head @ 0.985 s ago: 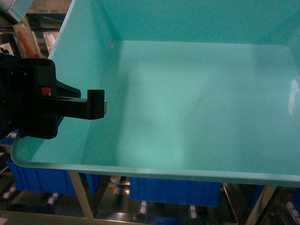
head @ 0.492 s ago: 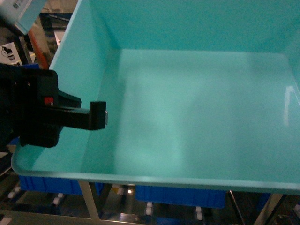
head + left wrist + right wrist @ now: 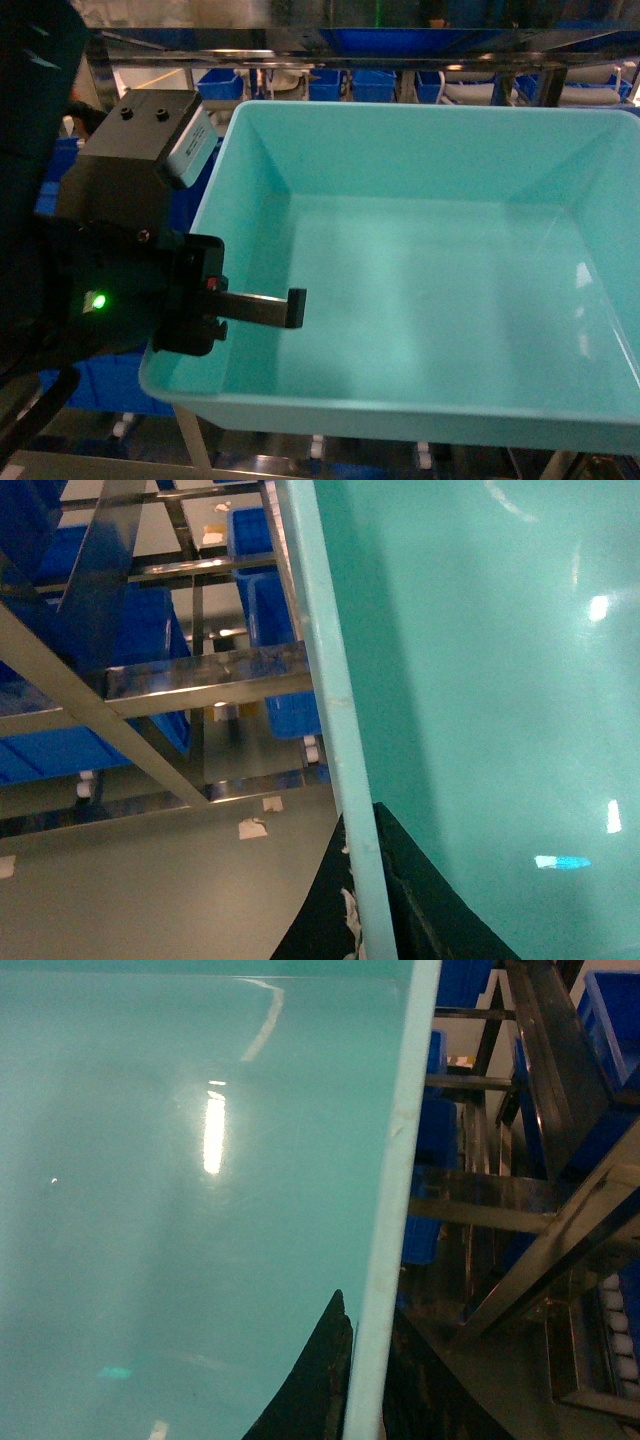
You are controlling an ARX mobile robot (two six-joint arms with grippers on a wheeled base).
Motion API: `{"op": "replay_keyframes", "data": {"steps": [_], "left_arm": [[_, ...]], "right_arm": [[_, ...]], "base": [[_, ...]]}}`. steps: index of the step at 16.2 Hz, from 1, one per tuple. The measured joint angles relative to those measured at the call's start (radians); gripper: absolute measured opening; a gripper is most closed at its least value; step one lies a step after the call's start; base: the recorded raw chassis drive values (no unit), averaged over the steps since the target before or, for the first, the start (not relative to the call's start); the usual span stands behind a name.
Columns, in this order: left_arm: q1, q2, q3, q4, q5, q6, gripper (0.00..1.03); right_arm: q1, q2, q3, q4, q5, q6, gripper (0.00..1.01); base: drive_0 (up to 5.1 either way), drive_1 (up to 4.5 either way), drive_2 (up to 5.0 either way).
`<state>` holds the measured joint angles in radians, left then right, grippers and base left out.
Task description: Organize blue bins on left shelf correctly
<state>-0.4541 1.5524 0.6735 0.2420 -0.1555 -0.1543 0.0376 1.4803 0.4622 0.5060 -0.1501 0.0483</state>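
The shiny stainless-steel rack with angled rails and small white rollers stands behind and below everything else, its bright beams running across the top of the head view and its slanted posts crossing the left wrist view and the right wrist view. In front of it, filling most of the head view, is the light turquoise glossy plastic tub with sloping walls and a rolled rim, open side up and with nothing lying inside it; it is held up in front of the rack, above the lower level, rather than resting on the rollers. Royal-blue ribbed crates sit in a row on the rack behind the tub's far rim, and more blue crates show on the rails beside the tub's left wall. The left gripper is clamped across the tub's left wall, one black finger reaching inside the tub and the body outside; the left wrist view shows dark fingers on both sides of the rim. The right gripper straddles the tub's right rim in the same way, grasping that wall, seen only in the right wrist view.
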Motion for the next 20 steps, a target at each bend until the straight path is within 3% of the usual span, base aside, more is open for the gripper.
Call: {"op": "replay_keyframes", "data": {"steps": [2, 9, 16, 20], "left_arm": [[0.021, 0.060, 0.054, 0.023, 0.020, 0.006, 0.02], [0.021, 0.060, 0.054, 0.021, 0.018, 0.006, 0.02], [0.018, 0.060, 0.054, 0.021, 0.016, 0.005, 0.02], [0.028, 0.060, 0.053, 0.015, 0.021, 0.006, 0.02]], "right_arm": [[0.000, 0.090, 0.074, 0.040, 0.001, -0.006, 0.07], [0.001, 0.089, 0.075, 0.038, 0.000, -0.012, 0.07], [-0.005, 0.089, 0.075, 0.039, 0.000, -0.015, 0.07], [0.008, 0.089, 0.075, 0.041, 0.000, -0.016, 0.07]], "base": [[0.0, 0.00, 0.0], [0.0, 0.00, 0.0], [-4.3, 4.33, 0.4], [0.0, 0.00, 0.0]]}}
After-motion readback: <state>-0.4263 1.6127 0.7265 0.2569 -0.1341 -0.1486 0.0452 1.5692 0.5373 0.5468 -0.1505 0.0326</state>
